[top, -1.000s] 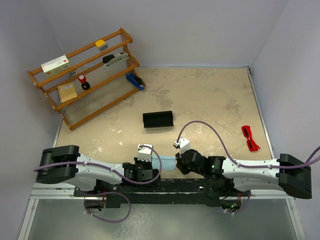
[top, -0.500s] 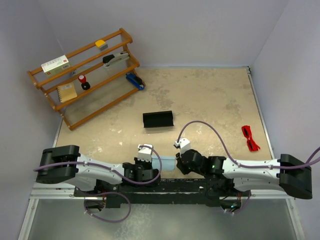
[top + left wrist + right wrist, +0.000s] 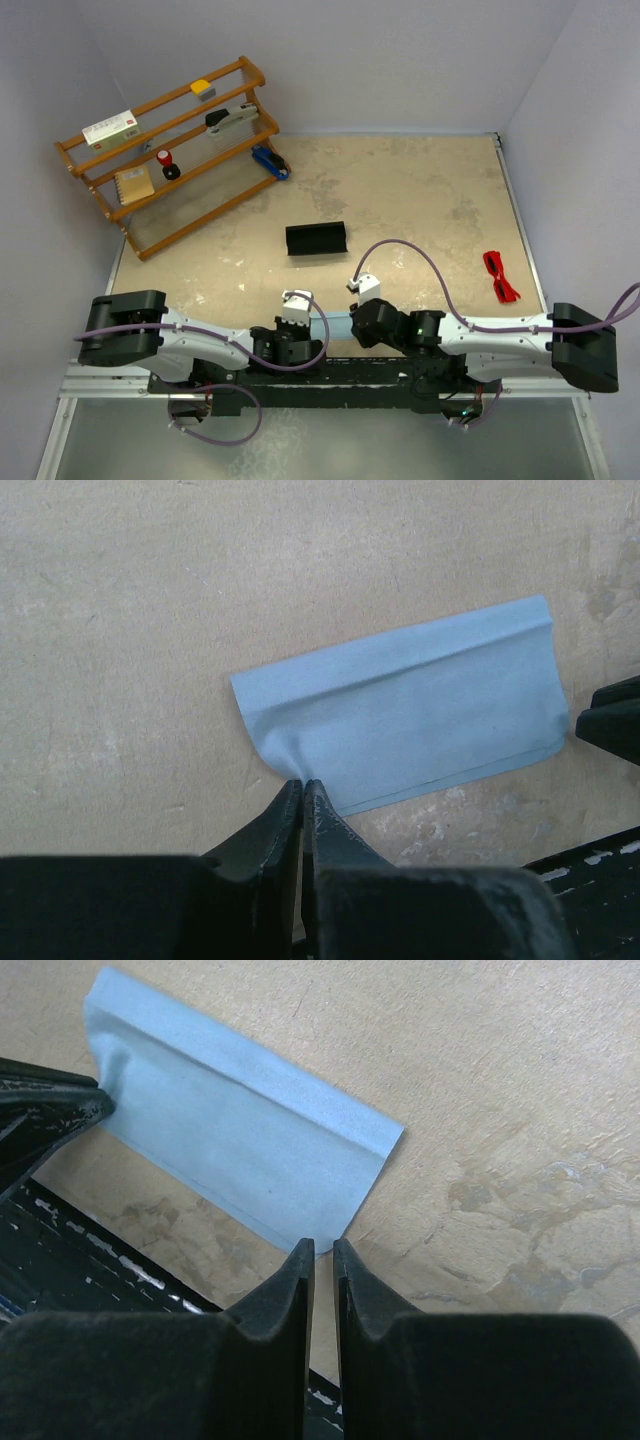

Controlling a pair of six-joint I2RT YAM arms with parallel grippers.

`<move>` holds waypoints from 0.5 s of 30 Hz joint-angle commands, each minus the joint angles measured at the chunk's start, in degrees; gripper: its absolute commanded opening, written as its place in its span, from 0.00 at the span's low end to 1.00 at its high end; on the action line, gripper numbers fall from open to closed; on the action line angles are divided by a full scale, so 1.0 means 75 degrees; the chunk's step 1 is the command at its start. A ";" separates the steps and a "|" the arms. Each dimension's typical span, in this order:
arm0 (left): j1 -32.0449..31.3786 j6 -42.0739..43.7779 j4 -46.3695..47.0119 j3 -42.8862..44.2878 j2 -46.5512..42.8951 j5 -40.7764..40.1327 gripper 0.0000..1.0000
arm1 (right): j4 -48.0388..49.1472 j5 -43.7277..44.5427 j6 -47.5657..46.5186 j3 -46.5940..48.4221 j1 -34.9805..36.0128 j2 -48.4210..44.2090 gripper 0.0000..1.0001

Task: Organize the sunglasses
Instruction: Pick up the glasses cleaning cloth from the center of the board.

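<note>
The red folded sunglasses (image 3: 500, 276) lie at the table's right side, far from both grippers. The long black case (image 3: 316, 239) sits mid-table. A pale blue cloth (image 3: 336, 324) lies flat at the near edge between the arms. My left gripper (image 3: 301, 784) is shut on the cloth's (image 3: 410, 715) near left corner, which puckers at the tips. My right gripper (image 3: 323, 1248) stands at the cloth's (image 3: 230, 1140) near right corner with a narrow gap between its jaws; the cloth there lies flat.
A wooden rack (image 3: 150, 205) with small office items stands at the back left. The black arm-mount rail (image 3: 330, 378) runs just below the cloth. Purple walls enclose the table on three sides.
The left gripper has edged rightward at the cloth's near left corner; the right one has hardly moved. The sunglasses and the case have not moved.
</note>
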 commanded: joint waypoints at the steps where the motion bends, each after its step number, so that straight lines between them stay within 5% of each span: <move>1: -0.0141 0.0056 0.0200 0.0043 -0.0131 0.0137 0.00 | -0.0239 0.0723 0.0720 0.0434 0.0235 0.0269 0.16; 15: -0.0224 0.0138 0.0411 -0.0486 -0.0764 0.0161 0.00 | -0.0937 0.1609 0.1562 0.0936 0.0658 0.0988 0.26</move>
